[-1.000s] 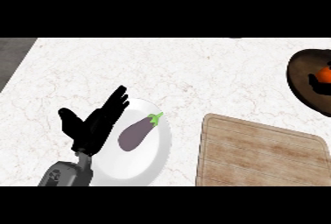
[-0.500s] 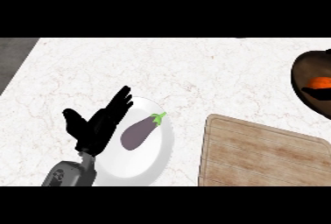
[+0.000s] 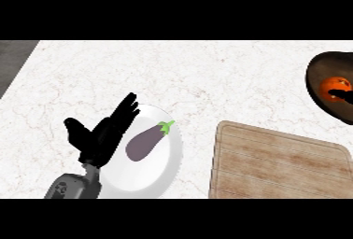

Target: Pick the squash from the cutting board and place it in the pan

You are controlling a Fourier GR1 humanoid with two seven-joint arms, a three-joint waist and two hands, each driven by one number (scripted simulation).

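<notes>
Orange squash [image 3: 335, 87] lies in dark pan [image 3: 324, 70]

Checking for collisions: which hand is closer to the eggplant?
Left. The left hand is open beside the eggplant, over the plate's left edge; the right hand shows as a dark bit at the pan, far right.

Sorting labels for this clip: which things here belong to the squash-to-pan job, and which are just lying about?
Job: orange squash, seen in the pan; cutting board.
Lying about: eggplant on white plate; open left robot hand beside it.
</notes>
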